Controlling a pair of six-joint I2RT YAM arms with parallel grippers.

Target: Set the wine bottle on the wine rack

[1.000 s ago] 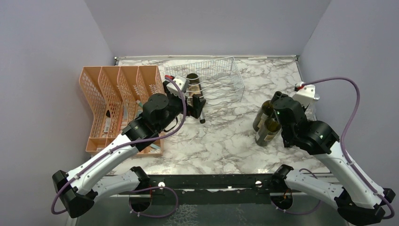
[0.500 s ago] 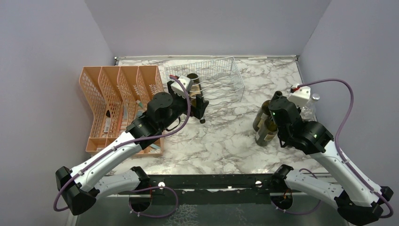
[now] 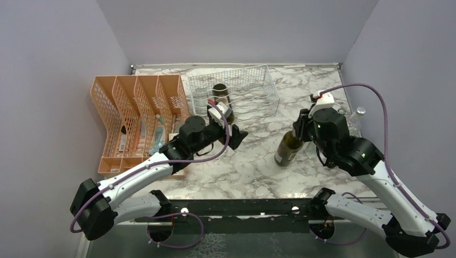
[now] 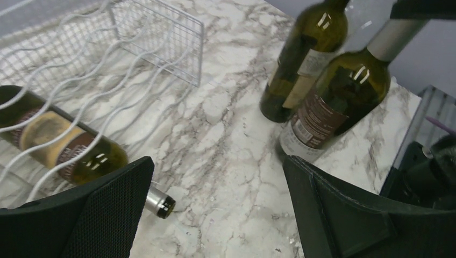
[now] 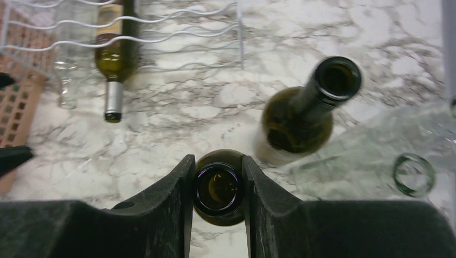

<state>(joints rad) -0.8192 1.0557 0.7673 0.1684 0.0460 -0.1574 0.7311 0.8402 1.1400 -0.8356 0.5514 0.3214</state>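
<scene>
Right wrist: right hand (image 5: 218,163) is gripping the dark green glass wine bottle (image 5: 217,189) by its neck, risking toppling the neighbouring green bottle (image 5: 298,118) while swinging.

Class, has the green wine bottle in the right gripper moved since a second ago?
Yes. The wine bottle has shifted left, toward the wine rack.

The left arm (image 3: 134,173) and the right arm (image 3: 400,196) had white shells on the long links, black joints and black bases, each with a thin purple cable (image 3: 359,85) and a white camera block (image 3: 324,99) at the wrist, and black fingers (image 4: 107,215) with dotted texture.
</scene>
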